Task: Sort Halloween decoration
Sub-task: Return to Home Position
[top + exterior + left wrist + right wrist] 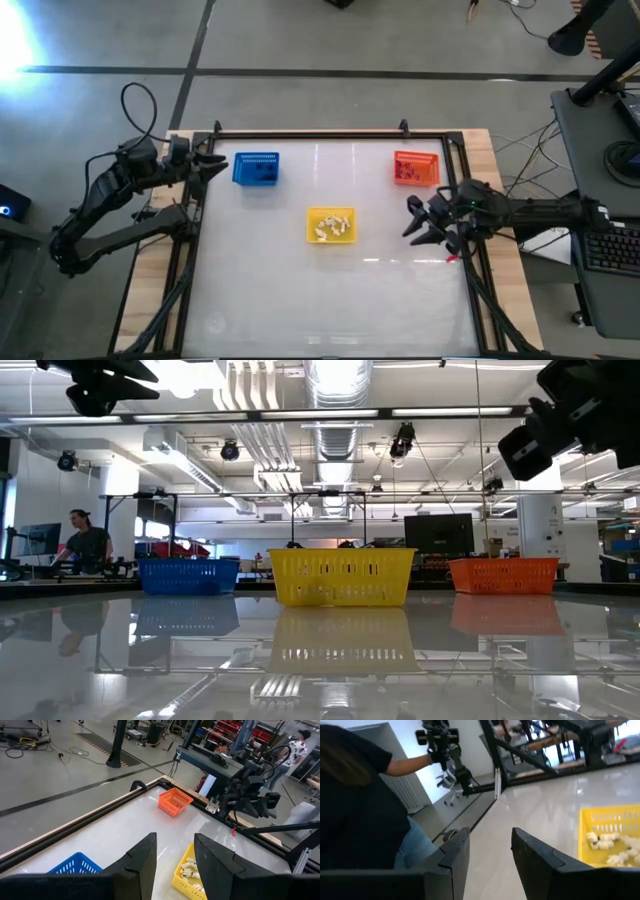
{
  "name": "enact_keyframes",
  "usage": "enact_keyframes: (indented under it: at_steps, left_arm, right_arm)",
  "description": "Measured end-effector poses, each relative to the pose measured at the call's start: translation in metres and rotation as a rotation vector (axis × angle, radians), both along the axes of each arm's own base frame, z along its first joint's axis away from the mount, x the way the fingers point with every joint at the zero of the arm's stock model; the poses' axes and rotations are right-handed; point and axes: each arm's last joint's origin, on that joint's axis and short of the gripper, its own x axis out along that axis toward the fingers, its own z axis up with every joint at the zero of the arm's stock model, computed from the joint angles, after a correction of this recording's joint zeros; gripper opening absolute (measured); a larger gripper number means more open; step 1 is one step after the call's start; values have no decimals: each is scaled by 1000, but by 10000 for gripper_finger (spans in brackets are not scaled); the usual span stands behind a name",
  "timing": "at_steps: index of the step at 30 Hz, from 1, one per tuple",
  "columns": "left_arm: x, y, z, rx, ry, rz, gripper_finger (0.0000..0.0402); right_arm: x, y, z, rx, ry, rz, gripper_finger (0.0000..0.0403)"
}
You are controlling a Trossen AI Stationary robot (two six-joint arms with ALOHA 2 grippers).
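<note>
Three mesh baskets are sitting on the white table point(330, 300), and all the trinkets in view are lying inside them. The blue basket point(236, 168) is standing near the far left corner and is holding a few small black pieces point(262, 170). The orange basket point(436, 168) is standing near the far right corner with a cluster of dark purplish pieces point(406, 172) in it. The yellow basket point(330, 210) is sitting between the two and nearer the table's middle, carrying a heap of cream pieces point(333, 227) that are also showing in both wrist views. The left gripper point(220, 166) is hanging at the table's left edge, just beside the blue basket, and its two fingers are standing apart with nothing between them. The right gripper point(408, 220) is hovering over the right part of the table, near the orange basket and well apart from the yellow one. Its fingers are partly open and are likewise gripping nothing. In the low view both grippers are showing only at the upper corners, high above the baskets and touching none of them. Far behind the blue basket in that view, a person point(88, 545) in a dark top is standing at a bench.
</note>
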Motion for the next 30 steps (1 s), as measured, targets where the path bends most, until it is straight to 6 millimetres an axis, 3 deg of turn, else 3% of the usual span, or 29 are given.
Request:
enact_keyframes:
  at_steps: [9,18,22,24,27,30]
  left_arm:
    - [0,0,0,-2,-1,0,114]
    - [0,0,-2,-18,12,2,114]
    - [0,0,-3,-42,13,5,114]
    - [0,0,-4,-48,12,7,114]
    - [0,0,-5,-54,18,7,114]
    - [1,1,-7,-58,25,7,114]
  right_arm:
    - [-24,4,-15,-40,-171,-12,137]
    - [-39,6,-7,-184,-379,-32,137]
    - [-35,4,-17,-213,-281,-122,137]
    - [-32,-1,-26,-157,-142,-279,137]
    - [-30,-7,-29,-140,-89,-473,137]
    - [-30,-7,-30,-199,-97,-487,137]
